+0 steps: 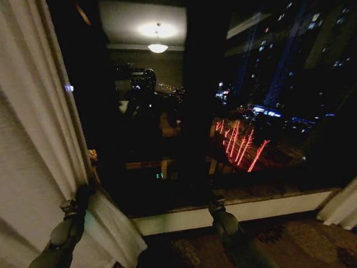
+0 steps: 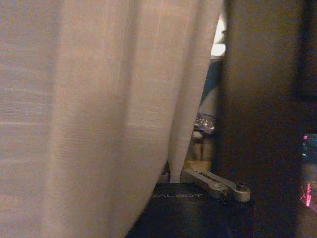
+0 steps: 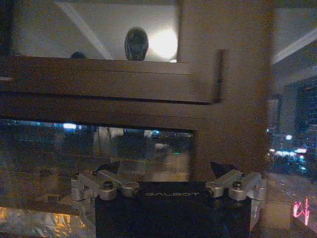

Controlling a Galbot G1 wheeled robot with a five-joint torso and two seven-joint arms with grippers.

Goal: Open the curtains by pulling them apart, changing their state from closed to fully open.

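Observation:
The left curtain (image 1: pixel 33 128), sheer and cream-white, is drawn to the left side of the window. My left gripper (image 1: pixel 83 192) is at its inner edge, where the fabric bunches and then flares out below. In the left wrist view the curtain (image 2: pixel 99 109) falls right into the left gripper (image 2: pixel 176 174), which is shut on the fabric. One metal finger link (image 2: pixel 215 184) is folded in toward the middle and the other is hidden. A strip of the right curtain (image 1: pixel 341 209) hangs at the far right. My right gripper (image 1: pixel 215 202) (image 3: pixel 166 168) is open and holds nothing, close to the window sill.
The dark window pane (image 1: pixel 223 111) lies bare between the panels, showing city lights and a reflected ceiling lamp. A pale sill (image 1: pixel 251 209) runs below it, with patterned carpet (image 1: pixel 290 240) underneath. A dark window frame (image 3: pixel 223 99) stands just ahead of the right gripper.

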